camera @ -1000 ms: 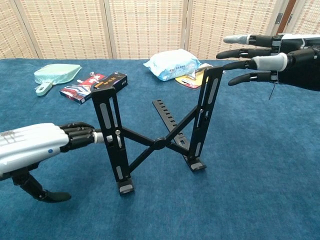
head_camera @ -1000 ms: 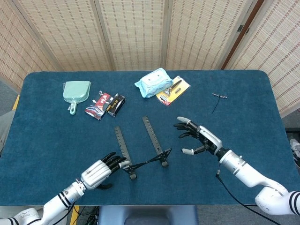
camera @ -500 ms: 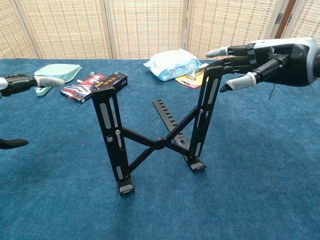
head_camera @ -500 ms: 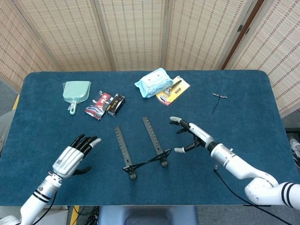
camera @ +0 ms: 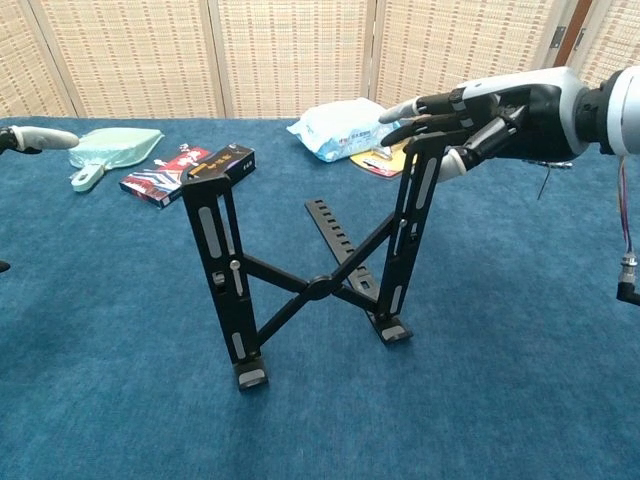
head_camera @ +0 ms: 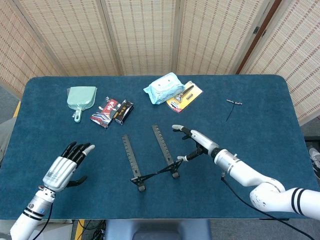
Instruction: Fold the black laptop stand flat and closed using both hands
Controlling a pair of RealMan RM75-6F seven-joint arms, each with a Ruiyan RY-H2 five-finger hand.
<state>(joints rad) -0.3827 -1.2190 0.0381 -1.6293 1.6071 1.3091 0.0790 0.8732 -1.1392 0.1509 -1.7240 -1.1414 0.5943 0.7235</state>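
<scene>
The left hand (head_camera: 64,167) has drawn back from the laptop stand (camera: 315,285) and hangs open; the right hand (camera: 470,118), fingers spread, has closed in on its upright. Standing mid-surface (head_camera: 260,130), the stand looks light, rigid, hinged; grasp both uprights.

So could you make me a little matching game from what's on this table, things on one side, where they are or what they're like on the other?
Things:
1. laptop stand
2. left hand
3. right hand
4. wipes pack

Descriptions:
A. lying at the far side of the table
B. reaching the top of the stand's right upright
C. standing open, legs crossed
D. empty, fingers spread, well away from the stand

Pairs: 1-C, 2-D, 3-B, 4-A
</scene>
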